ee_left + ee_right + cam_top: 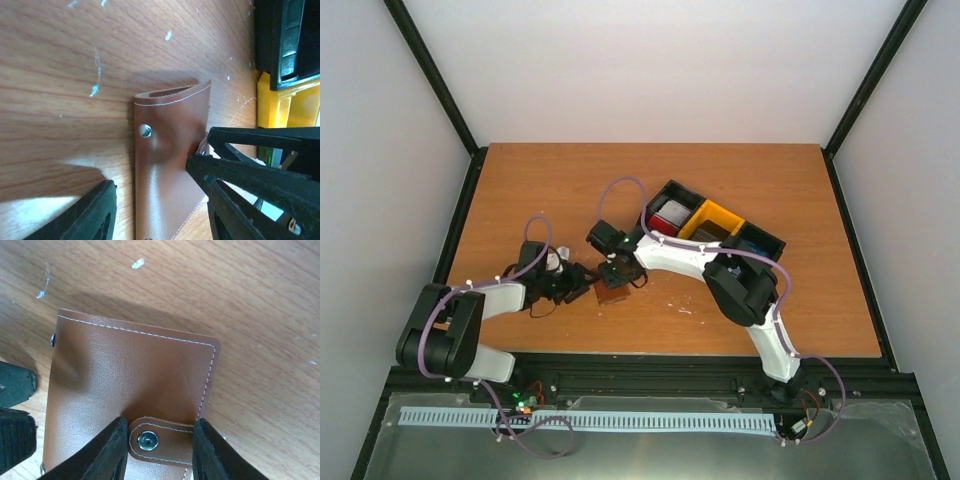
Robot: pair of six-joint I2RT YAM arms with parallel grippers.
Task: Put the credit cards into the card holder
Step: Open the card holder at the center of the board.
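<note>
Plainly, little of the job is done. In the top view, the small brown leather card holder (611, 294) lies folded shut on the wooden desk (520, 190), close to the near edge and left of its middle. The left hand (582, 285) and the right hand (618, 276) are both down at it. The thin plastic credit cards (670, 216) sit stacked in the black-and-yellow three-compartment tray (713, 214), right of the desk's middle and well apart from the holder. None shows in the holder or in either hand.

In the left wrist view, the holder lies flat between the left hand's fingers (92, 215). They stand apart, and bare wood shows between this finger and the leather.

In the right wrist view, the right hand's fingers (102, 455) stand just beside either edge of the holder's rounded tab clasp (165, 445), whose metal snap (147, 440) looks fastened. Whether they actually pinch the tab cannot be told.

Judging by this, the step in hand is undoing the clasp. Opening the holder, fetching cards from the tray and sliding them in all remain.
</note>
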